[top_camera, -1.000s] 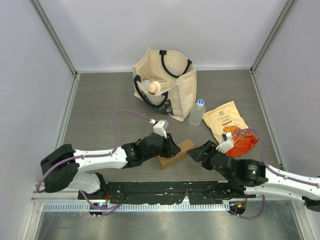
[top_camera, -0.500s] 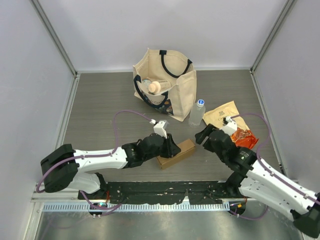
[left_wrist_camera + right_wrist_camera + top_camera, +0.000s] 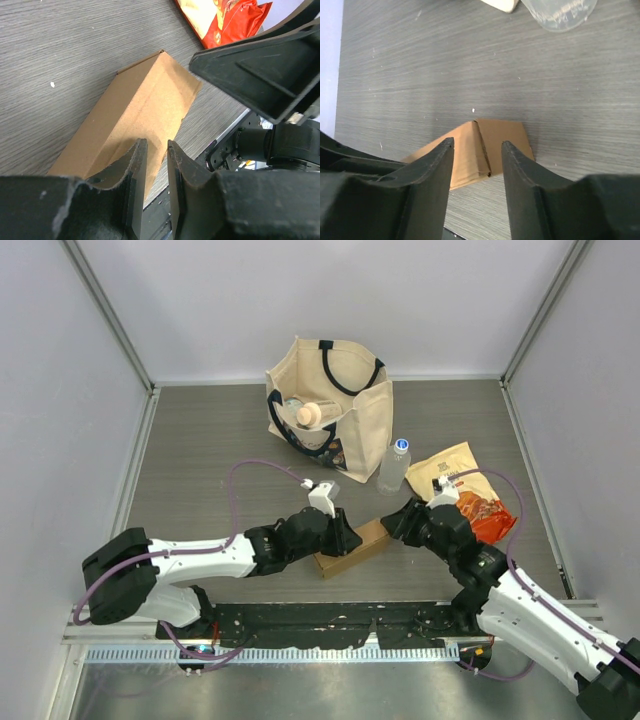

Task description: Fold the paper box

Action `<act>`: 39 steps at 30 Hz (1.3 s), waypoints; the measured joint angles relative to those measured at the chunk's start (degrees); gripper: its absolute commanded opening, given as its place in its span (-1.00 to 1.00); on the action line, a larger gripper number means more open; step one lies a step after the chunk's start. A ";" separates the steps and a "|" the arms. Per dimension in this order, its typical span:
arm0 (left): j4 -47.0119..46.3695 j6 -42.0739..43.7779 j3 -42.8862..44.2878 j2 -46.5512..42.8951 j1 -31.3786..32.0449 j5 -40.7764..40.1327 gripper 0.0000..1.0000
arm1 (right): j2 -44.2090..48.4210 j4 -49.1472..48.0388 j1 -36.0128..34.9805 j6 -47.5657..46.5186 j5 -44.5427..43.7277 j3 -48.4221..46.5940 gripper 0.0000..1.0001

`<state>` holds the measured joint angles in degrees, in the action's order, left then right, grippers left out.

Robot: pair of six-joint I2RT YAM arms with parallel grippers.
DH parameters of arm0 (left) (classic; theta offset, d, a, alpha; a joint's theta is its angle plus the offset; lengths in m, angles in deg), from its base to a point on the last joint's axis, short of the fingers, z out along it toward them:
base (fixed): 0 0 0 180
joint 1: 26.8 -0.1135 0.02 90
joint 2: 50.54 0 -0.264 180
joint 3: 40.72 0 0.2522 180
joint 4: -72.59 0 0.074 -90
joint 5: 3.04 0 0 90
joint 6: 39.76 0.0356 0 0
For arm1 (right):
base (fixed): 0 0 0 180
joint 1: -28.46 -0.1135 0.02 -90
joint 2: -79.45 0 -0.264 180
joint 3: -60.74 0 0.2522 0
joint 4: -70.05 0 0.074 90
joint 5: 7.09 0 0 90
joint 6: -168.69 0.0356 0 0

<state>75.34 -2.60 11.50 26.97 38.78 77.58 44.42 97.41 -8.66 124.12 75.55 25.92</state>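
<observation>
Currently: the paper box (image 3: 356, 545) lies on the table (image 3: 200, 460) toward the near edge, its long side running diagonally between my two claws. It sits in front of the bottle (image 3: 394, 465), with the tote bag (image 3: 352, 415) well behind it.

Left claw (image 3: 344, 537): fingers drawn nearly together, over the middle of the box (image 3: 140, 105) with nothing between them. From the left wrist, cardboard shows only in the upper part of the narrow slot between the pads (image 3: 136, 165).

Right claw (image 3: 391, 523): fingers partly open and closing, tips just beside the box's far-right end. From the right wrist, that end (image 3: 490, 142) shows in the gap with a crease line down it. I cannot tell whether the tips touch it.

Snack pouch (image 3: 462, 492) lies to the right, behind my right arm.
</observation>
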 measured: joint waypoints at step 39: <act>17.53 -8.28 -12.48 -28.33 1.92 0.00 0.49 | 3.23 -1.88 0.17 3.02 3.23 5.79 -0.38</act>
<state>92.87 -10.88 -0.98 -1.35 40.70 77.58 47.66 95.53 -8.48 127.14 78.79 31.71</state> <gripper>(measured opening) 0.530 0.312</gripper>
